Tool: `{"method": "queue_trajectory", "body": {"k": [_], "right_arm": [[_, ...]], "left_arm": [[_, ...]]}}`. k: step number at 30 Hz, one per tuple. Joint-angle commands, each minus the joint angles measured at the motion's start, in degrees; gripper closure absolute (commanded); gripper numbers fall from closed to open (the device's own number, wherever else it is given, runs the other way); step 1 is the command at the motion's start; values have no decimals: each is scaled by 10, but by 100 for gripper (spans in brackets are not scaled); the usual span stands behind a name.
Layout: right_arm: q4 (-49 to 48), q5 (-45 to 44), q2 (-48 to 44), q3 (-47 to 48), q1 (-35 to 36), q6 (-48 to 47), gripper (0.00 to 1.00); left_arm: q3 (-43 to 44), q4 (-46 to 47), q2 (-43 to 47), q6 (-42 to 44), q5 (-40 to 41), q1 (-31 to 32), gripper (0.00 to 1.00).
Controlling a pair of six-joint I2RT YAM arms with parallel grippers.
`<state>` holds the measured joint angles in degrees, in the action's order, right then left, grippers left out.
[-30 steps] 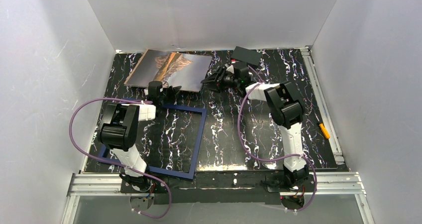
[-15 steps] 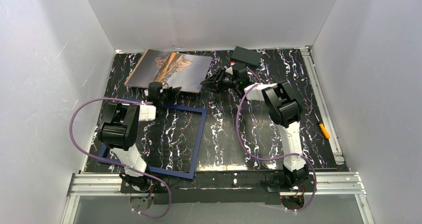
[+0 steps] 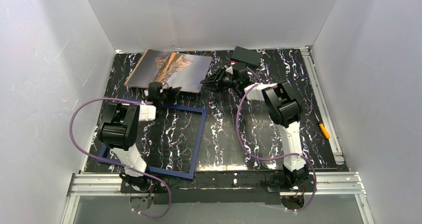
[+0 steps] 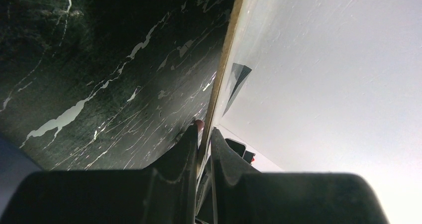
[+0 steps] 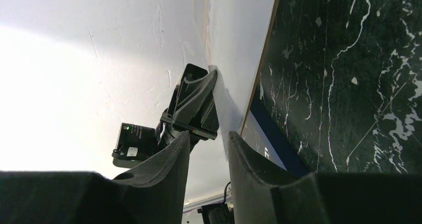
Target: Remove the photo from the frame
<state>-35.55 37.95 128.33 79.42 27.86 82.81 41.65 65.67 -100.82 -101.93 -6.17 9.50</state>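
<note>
the photo (image 3: 169,67), picture side up at the far left of the surface (image 3: 259,139), long axis left to right, beyond the frame (image 3: 200,134). we see the left fingers (image 4: 185,152) clamped on its near edge; the right fingers (image 5: 171,159) stand apart beside its right edge.

- And here's the photo (image 3: 169,68): brown rock down the middle, mirrored, on grey-blue, with a tan thin edge.
- The frame (image 3: 200,134) is dark navy blue all the way round.
- The table (image 3: 249,134) is black, shot through with white marble veins.
- The left arm (image 3: 124,129) and right arm (image 3: 288,119) have white shells and black joints.
- The cables (image 3: 73,122) loop in purple.
- The block (image 3: 247,56) is plain matt black.
- There's a small orange tool (image 3: 324,130) out on the right.
- The walls (image 3: 209,15) are plain pale grey-white.
- The rail (image 3: 94,184) is silver.
</note>
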Motion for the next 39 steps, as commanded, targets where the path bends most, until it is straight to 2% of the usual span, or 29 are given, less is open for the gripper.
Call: {"method": "queue_trajectory", "body": {"k": [1,13,21,24,27,31,39], "right_arm": [[-30,-8,0,12,6,-2,58],[-4,-30,-15,-21,4,-20,58],[-3,-37,-37,-53,-14,-40,54],[6,-36,-30,-45,-15,-45,54],[10,-29,-18,-31,-11,-42,60],[28,-45,-18,-32,-31,-66,60],[106,-49,26,68,-63,-112,60]], "left_arm": [[-5,-23,-3,-17,-24,5,100],[-6,-21,-2,-21,-24,5,100],[-5,-24,-3,-23,-26,6,100],[0,-28,-3,-22,-28,5,100],[2,-30,-2,-21,-28,5,100],[2,-33,1,-22,-32,5,100],[-12,-21,11,-34,-36,6,100]]}}
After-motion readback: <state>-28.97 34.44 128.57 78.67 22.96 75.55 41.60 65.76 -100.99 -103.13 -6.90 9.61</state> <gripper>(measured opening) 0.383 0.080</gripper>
